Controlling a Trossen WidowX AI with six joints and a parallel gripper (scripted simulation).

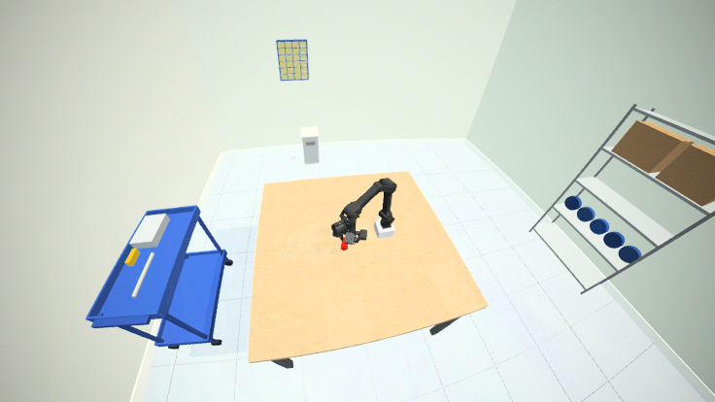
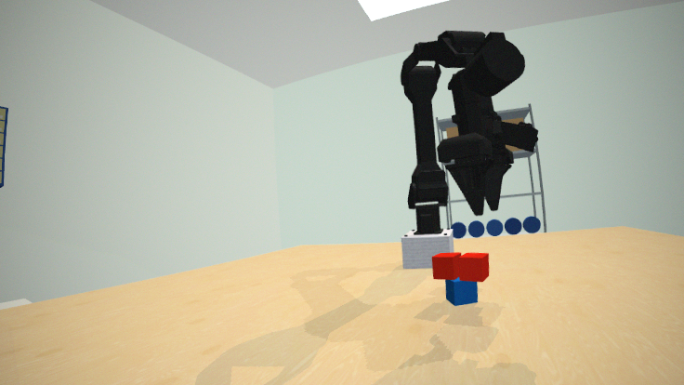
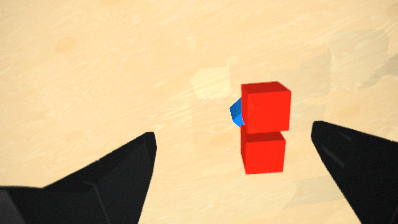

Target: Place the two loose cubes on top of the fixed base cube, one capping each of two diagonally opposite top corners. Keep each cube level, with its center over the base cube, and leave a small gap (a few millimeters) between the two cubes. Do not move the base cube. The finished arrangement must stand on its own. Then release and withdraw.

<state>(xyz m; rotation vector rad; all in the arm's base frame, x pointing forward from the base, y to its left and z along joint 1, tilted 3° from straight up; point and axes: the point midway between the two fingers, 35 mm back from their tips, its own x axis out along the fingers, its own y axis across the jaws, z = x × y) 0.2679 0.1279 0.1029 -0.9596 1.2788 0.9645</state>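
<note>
From here the black parallel-jaw gripper (image 1: pixel 356 240) (image 2: pixel 486 211) (image 3: pixel 233 134) hangs spread wide with nothing between its fingertips; the two red cubes (image 2: pixel 446 266) (image 3: pixel 268 111), perched on the blue base cube (image 2: pixel 461 292) (image 3: pixel 237 113), lie below it and toward me, so withdrawing means going up and away

On the left, a blue cart (image 1: pixel 172 280) bears a white box (image 1: pixel 150 230), a yellow block (image 1: pixel 132 256) and a white rod (image 1: pixel 143 275). On the right, a rack (image 1: pixel 604 149) (image 2: pixel 541 191) holds brown boxes (image 1: pixel 650 145) (image 2: pixel 452 132) above blue bins (image 1: pixel 598 226) (image 2: pixel 494 227).
</note>
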